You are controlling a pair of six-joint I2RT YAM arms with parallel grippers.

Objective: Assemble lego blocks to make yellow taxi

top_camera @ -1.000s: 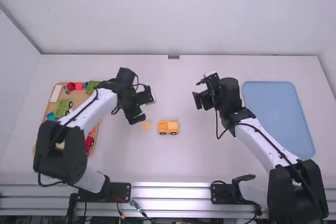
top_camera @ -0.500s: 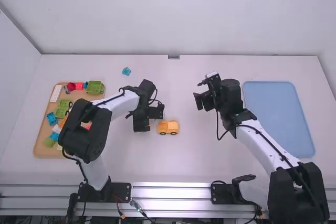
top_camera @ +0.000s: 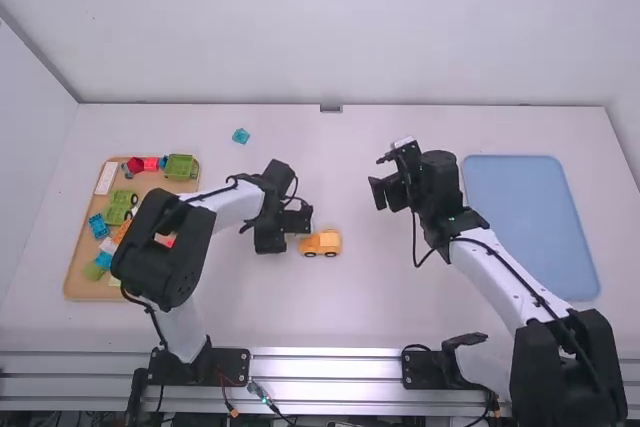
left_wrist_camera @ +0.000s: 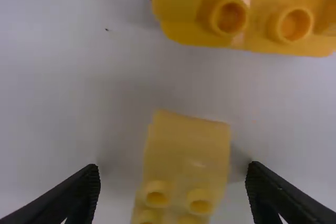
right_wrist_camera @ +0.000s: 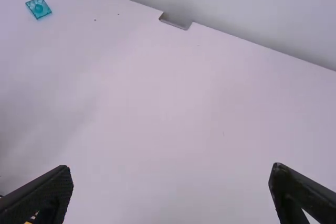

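Taxi build [top_camera: 321, 242]: chunky orange-yellow, studded, dark wheels, on counter [top_camera: 350, 312], about 3 o'clock from left tool [top_camera: 287, 232] in high view. Left tool was open; pale yellow studded block [left_wrist_camera: 186, 148] sat between its fingers [left_wrist_camera: 79, 192], gaps both sides. Right tool [top_camera: 384, 187] was wide open, held nothing, 1-2 o'clock of taxi.

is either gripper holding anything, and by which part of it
Nothing is held. The left gripper is open, with the pale yellow block between its fingers and a gap on each side; the right gripper is open too.
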